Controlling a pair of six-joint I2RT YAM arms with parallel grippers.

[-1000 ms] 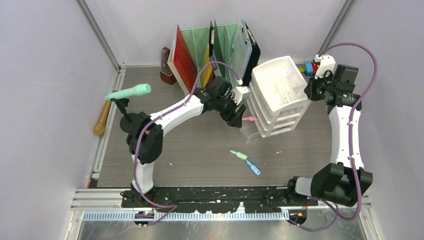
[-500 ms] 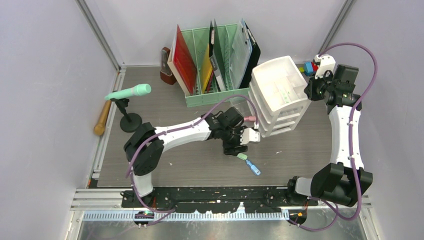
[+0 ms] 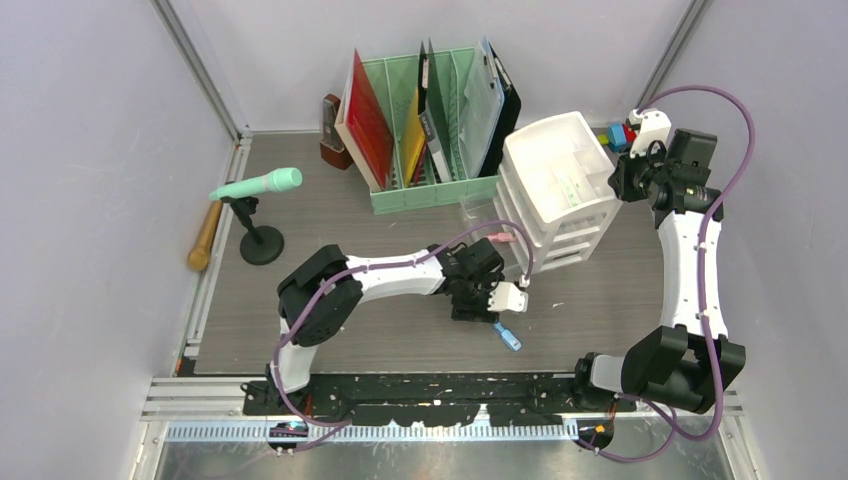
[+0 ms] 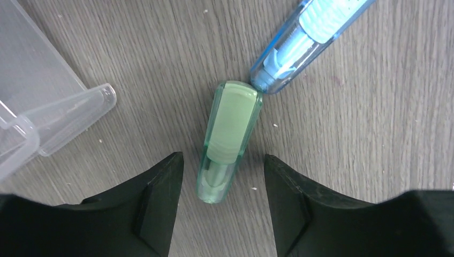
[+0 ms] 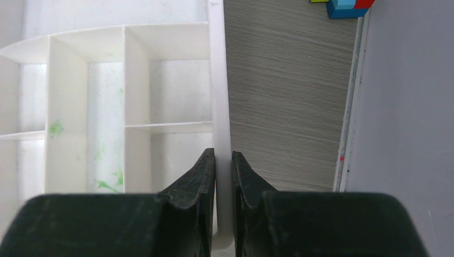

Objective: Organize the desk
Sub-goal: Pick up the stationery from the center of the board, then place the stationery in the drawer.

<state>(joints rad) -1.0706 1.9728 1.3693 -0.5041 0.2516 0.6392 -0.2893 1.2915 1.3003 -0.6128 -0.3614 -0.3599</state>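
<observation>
The left tool [image 4: 222, 176] hangs low over the grey wood-grain counter [image 3: 380, 345], its two black jaws standing apart on either side of the near end of a pale green marker [image 4: 229, 140], with a gap showing on each side. The marker lies flat on the planks, and its far end touches the tip of a blue marker [image 4: 308, 40] that angles away to the right. A clear plastic tray [image 4: 48, 118] sits just to the left of the pair. Seen from above, the left arm stretches across the middle of the counter, towards its near edge.

On the right side, the right tool [image 5: 223, 166] is clamped on the thin side wall of the top tray of a white drawer unit [image 3: 560, 190]; both jaws press against the white rim, one inside the tray and one outside. The tray's compartments carry green smudges.

A mint-green file rack [image 3: 430, 185] holding red, yellow and dark folders stands at the back of the counter, beside the drawer unit. A green microphone [image 3: 257, 185] on a black stand rises near the left rail, and coloured blocks [image 3: 618, 135] sit in the far right corner.
</observation>
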